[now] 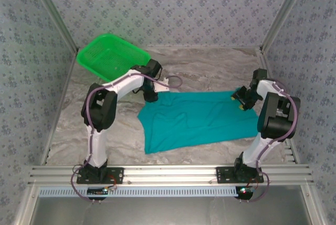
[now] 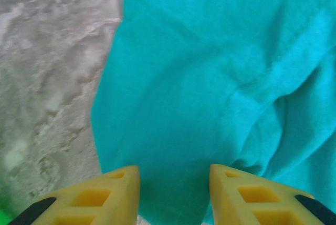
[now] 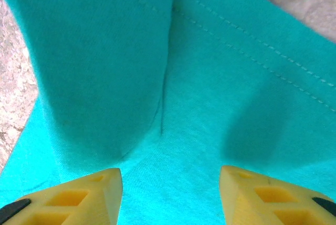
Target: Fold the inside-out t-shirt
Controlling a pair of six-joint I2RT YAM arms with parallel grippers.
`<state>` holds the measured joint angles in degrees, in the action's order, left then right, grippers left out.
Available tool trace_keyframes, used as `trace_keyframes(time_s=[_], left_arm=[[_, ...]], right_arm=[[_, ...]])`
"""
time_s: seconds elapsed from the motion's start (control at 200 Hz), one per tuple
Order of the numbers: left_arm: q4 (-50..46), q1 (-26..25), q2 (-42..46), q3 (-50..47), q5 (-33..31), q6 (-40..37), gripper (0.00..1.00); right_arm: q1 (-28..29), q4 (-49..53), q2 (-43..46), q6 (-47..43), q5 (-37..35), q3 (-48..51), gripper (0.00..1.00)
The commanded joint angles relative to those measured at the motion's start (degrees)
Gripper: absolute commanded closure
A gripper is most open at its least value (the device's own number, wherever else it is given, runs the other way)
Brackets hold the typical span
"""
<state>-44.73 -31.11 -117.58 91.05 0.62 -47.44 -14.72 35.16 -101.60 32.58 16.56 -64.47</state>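
Two arms are poised over the teal short-sleeved cloth t-shirt (image 1: 199,120), which is spread with no print showing on the grey marbled tabletop (image 1: 210,67) between them. The left gripper (image 1: 151,96) stands over the shirt's far-left corner. Its yellow jaws are parted with a clear gap and have hold of nothing. Seen from its wrist, the cloth's edge runs just left of that gap, and a rumpled fold (image 2: 273,109) lies ahead and to the right of the jaws. The right gripper (image 1: 241,101), over the far-right edge, is likewise spread and empty. A crease (image 3: 164,88) runs straight out from between its jaws, and a stitched hem (image 3: 252,51) lies ahead to the right. The step in hand appears to be taking hold of the far edge for a fold. To do it well, each pair of jaws should straddle the edge itself and pinch every layer. Both should then lift together, keeping the cloth taut and square.
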Motion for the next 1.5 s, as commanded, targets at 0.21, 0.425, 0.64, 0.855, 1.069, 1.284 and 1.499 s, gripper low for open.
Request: trace_keyframes(time_s=[0.21,0.425,0.64,0.855,1.069,1.284,1.499], left_arm=[[-1.27,1.19,1.19,-1.74,0.86,-2.27,0.56],[3.01,1.41,-0.36,-3.37,-7.04,-5.02,0.67],[0.03,1.41,2.3,-0.63,2.71,-4.81,0.86],[-6.49,2.48,1.21,3.73,5.27,-6.71,0.92],[-11.17,3.82,-0.27,9.27,6.34,-6.25,1.0],[-14.13,5.29,-0.1,15.07,8.58,-1.45,1.0],[-16.81,6.94,-0.55,19.59,9.88,1.87,1.0]], right_arm=[[-2.1,2.54,-0.76,-0.89,1.59,-2.53,0.45],[-2.36,2.5,-0.52,-1.21,1.36,-2.82,0.46],[-2.33,3.1,-0.92,-1.86,1.37,-3.06,0.49],[-2.49,2.81,-1.4,-2.0,-1.16,-3.36,0.66],[-2.51,2.06,-3.33,-1.56,-1.31,-6.6,0.98],[-2.35,3.12,-2.26,-0.94,-1.48,-8.8,1.0],[-2.7,3.14,-2.77,-0.29,-1.7,-8.11,0.72]])
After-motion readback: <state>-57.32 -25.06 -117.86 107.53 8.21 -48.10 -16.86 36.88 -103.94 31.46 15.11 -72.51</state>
